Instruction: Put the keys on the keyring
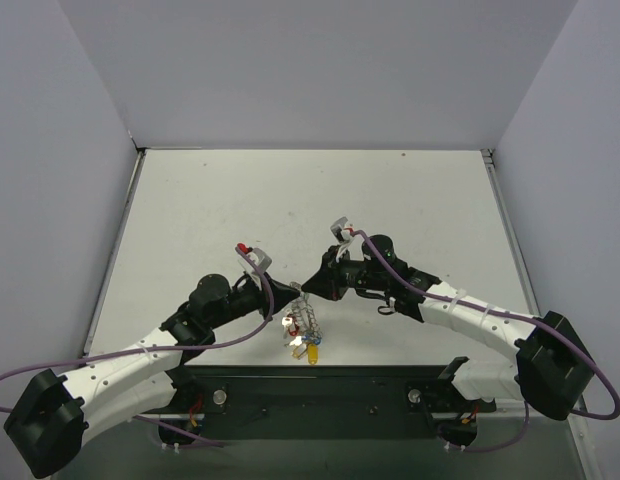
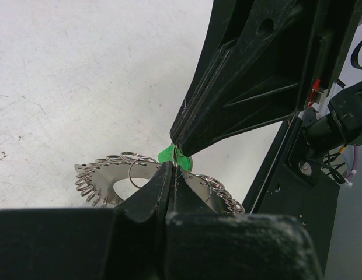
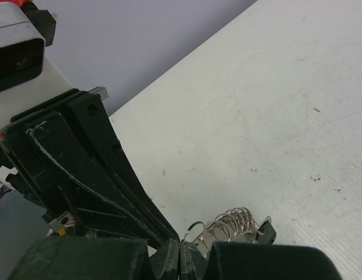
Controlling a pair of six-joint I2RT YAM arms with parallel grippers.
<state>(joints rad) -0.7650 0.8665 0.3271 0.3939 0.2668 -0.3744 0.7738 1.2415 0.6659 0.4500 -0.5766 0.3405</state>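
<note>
Key [image 2: 165,155], green-headed, seemingly between both shut jaws

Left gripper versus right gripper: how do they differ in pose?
From above, the left gripper reaches in from the left, the right gripper from the right. In the left wrist view, the right gripper's tips meet the green key from the frame's top, the left gripper's from the bottom. Shared: both shut, tips meeting at that key beside the keyring; which holds it is unclear.

White left arm [image 1: 120,372], white right arm [image 1: 470,315], black joints.
Purple cables [image 1: 230,342] trail along both; black wedge fingers [image 3: 93,175] look scuffed.
</note>
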